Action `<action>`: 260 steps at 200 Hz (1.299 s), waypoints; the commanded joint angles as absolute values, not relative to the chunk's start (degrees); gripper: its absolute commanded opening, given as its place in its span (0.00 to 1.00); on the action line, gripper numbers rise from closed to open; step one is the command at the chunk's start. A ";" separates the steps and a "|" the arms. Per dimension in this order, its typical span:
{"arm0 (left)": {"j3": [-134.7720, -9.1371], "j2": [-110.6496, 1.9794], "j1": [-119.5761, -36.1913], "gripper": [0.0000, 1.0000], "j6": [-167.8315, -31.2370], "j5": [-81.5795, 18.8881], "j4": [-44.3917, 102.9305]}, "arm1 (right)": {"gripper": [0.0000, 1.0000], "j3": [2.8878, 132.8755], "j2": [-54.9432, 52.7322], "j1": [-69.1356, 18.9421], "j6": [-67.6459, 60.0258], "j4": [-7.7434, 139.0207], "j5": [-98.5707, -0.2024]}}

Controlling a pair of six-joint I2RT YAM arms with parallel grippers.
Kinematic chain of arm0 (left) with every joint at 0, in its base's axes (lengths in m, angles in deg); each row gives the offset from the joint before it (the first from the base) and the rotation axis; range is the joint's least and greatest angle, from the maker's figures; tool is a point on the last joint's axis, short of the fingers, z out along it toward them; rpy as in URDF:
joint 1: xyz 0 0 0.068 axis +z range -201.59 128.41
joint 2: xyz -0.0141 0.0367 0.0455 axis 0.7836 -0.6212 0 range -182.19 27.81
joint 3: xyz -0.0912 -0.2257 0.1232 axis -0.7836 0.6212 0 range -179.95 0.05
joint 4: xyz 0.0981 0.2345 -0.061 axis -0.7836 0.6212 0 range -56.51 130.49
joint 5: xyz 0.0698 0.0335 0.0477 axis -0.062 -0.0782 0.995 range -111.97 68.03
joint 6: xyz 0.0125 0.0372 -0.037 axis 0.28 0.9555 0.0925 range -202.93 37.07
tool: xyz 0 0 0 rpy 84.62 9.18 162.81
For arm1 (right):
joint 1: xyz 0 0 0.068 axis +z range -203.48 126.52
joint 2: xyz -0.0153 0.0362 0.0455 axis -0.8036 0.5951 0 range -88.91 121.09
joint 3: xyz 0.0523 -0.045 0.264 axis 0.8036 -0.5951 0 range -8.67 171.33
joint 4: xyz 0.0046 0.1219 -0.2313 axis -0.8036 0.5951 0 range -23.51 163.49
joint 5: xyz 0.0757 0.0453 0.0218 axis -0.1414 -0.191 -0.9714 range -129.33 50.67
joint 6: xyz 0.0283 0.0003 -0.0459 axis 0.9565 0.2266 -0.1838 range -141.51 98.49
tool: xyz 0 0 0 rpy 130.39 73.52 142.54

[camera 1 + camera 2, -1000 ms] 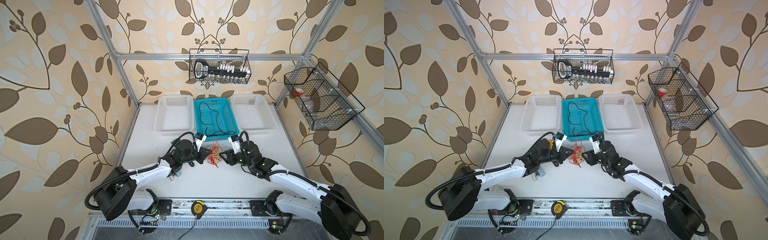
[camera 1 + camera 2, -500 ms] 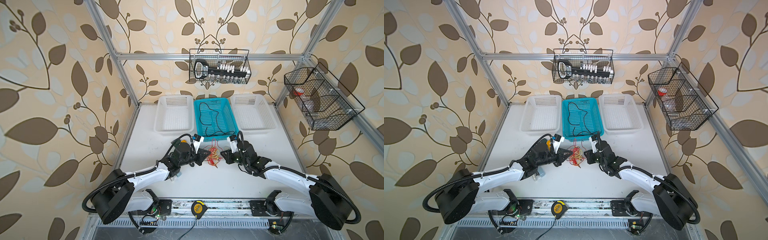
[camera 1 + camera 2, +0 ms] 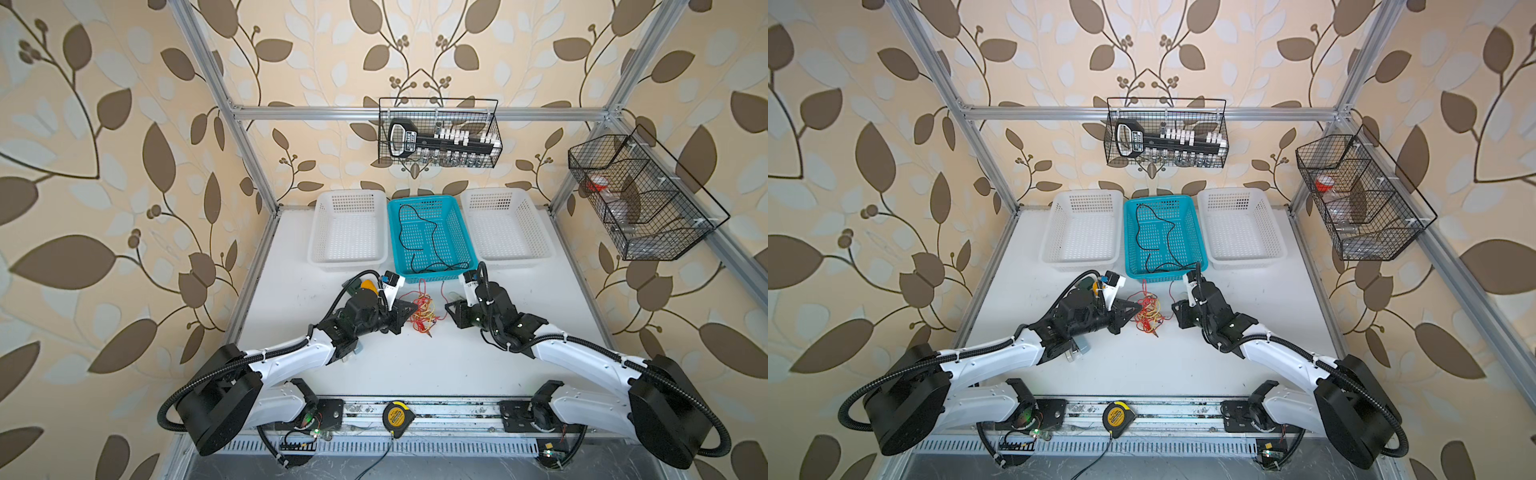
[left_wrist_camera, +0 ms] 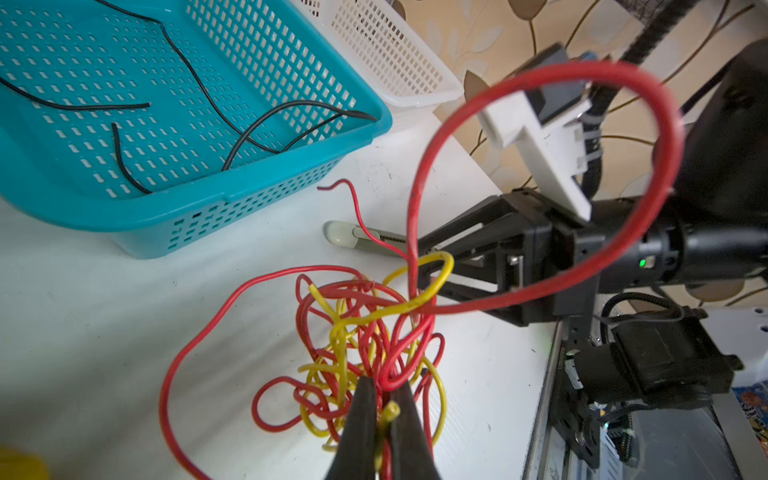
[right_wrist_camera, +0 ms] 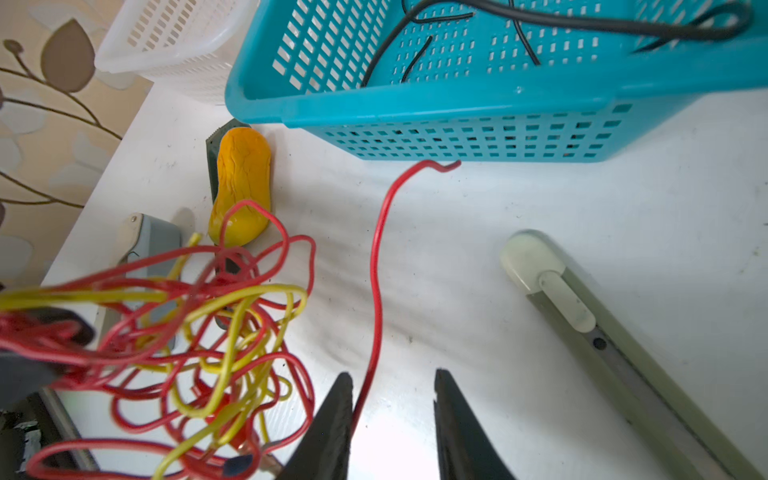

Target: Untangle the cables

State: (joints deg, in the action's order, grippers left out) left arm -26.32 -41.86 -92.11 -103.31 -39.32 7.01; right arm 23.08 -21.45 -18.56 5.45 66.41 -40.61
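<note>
The cables (image 3: 422,311) (image 3: 1148,313) lie as a knot of red and yellow strands on the white table (image 3: 415,365), just near of the teal basket (image 3: 424,198) and between the two arms. The left gripper (image 4: 383,386) (image 3: 409,309) is closed tight on the left side of the knot, with red and yellow strands pinched between its fingers (image 4: 365,399). From there a big red loop (image 4: 540,70) stands up off the table.

The right gripper (image 5: 392,374) (image 3: 448,306) sits just right of the knot with its jaws apart. One red strand (image 5: 376,270) runs between them, lying against one finger (image 5: 340,399) but not clamped, and its free end points at the basket's near wall.

A black cable (image 4: 83,108) lies loose inside the teal basket. A white basket (image 3: 351,193) stands on its left and another white basket (image 3: 505,191) on its right.
</note>
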 commanded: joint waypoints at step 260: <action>-28.59 -40.45 -92.13 0.00 -103.27 -30.33 9.56 | 0.00 28.01 -11.25 -16.87 5.98 61.80 -43.84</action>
State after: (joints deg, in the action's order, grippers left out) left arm -28.66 -43.59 -92.13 -101.87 -36.19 8.52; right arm 28.32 -10.52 -16.73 7.37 58.22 -49.97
